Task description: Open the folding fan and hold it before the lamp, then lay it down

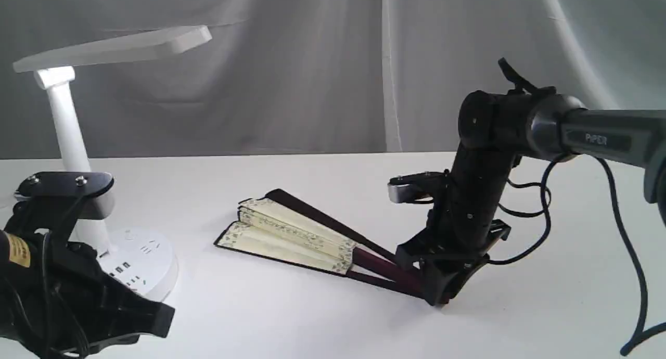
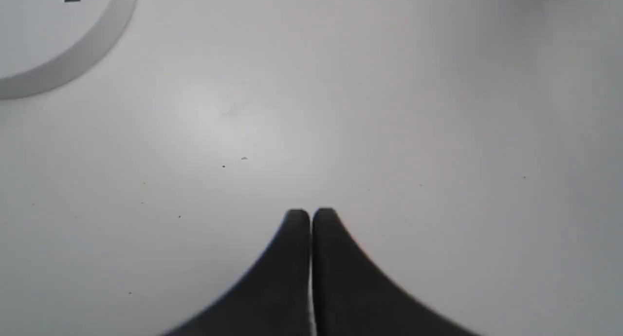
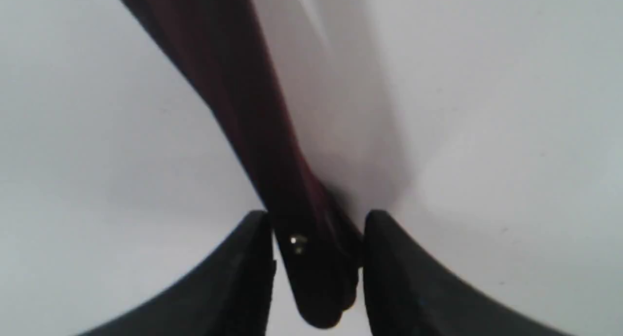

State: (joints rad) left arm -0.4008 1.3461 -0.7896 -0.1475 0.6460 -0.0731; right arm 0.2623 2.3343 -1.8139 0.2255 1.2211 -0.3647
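Folding fan (image 1: 291, 234) has its paper end on the counter (image 1: 312, 328) and its pivot end held just off it, mid-scene, only partly splayed: pleats in two stacks w/ one dark guard (image 1: 317, 216) standing a little clear of them.

Nearest the exterior camera, the left jaws are pressed together, holding nothing, over bare counter just beside the base of the lamp (image 1: 67, 125). Further back, the fan's paper end points toward that lamp and its pivot end sits under the right arm (image 1: 478, 203). The right jaws are part-spread and pinching that pivot end, with the rivet (image 3: 297, 241) showing between them in the wrist view (contact looks snug on both sides, tho blur makes it hard to swear to). Behind everything hangs a grey curtain (image 1: 312, 88).

Handling, as I judge it: light overall but long, so a grip at the pivot leaves lots of leverage & it may droop or swing. Ribs (image 1: 380, 268) and guards look stiff and smooth, prob. slippery. Paper is thin and creases or tears easily. Best hold = pivot end or a guard, never the paper. Spreading it likely needs the left jaws on the free guard.
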